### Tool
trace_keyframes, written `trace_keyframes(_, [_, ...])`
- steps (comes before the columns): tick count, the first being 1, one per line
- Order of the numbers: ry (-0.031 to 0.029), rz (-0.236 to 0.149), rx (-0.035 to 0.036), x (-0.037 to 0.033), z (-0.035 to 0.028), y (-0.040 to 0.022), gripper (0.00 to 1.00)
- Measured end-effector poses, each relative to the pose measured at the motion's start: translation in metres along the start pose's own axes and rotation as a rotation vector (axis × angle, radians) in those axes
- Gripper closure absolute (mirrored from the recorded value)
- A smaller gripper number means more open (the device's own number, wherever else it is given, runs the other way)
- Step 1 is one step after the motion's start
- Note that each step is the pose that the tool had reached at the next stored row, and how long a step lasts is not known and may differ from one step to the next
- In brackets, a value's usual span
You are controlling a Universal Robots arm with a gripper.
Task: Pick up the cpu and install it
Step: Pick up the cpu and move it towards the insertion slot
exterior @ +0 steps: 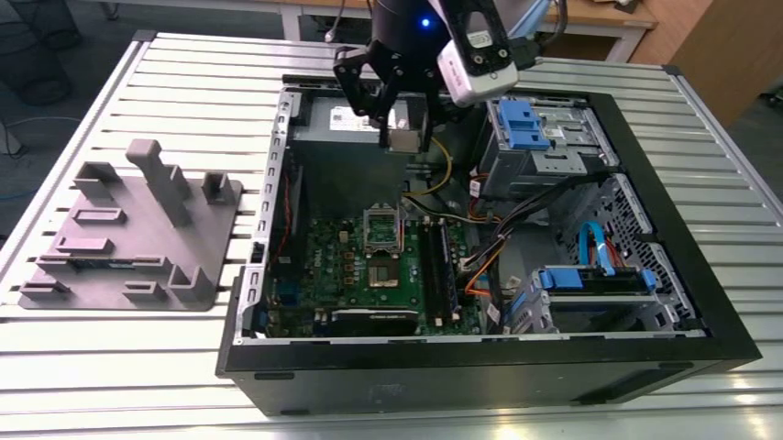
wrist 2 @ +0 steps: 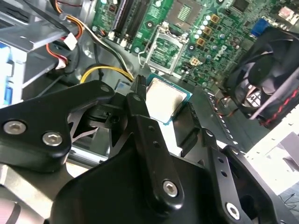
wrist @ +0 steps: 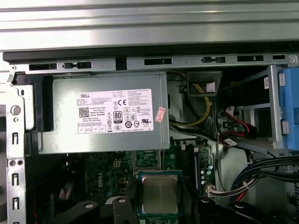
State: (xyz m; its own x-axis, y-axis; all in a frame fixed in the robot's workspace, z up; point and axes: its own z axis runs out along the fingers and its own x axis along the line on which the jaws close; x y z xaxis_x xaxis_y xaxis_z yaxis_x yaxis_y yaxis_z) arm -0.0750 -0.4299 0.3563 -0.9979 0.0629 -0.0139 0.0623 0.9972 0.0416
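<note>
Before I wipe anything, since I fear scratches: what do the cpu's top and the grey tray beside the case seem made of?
The cpu: top looks like silvery metal, matt with a soft sheen; its thin greenish edge suggests circuit board. The grey tray: probably plastic, evenly dull grey with no glints.

The gripper (exterior: 402, 128) is matt black, built from flat, angular link plates (wrist 2: 56, 116) that taper to narrow fingers (wrist 2: 140, 112). In the second wrist view, round silver screw heads (wrist 2: 169, 187) sit at the pivots of those links. In the exterior view the black cylindrical wrist (exterior: 410, 32) carries a small blue light (exterior: 424, 21), a rounded silver-grey camera housing (exterior: 479, 57) with a dark face is fixed at its side, and a black cable (exterior: 559, 20) loops behind.
</note>
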Motion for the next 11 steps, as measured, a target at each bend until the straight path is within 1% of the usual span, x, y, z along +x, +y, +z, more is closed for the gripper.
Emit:
trace_keyframes(4, [0.0001,0.0,0.0,-0.0072,0.0001,0.0004,0.53])
trace_keyframes(11, [0.0001,0.0,0.0,-0.0085,0.0002,0.0005,0.53])
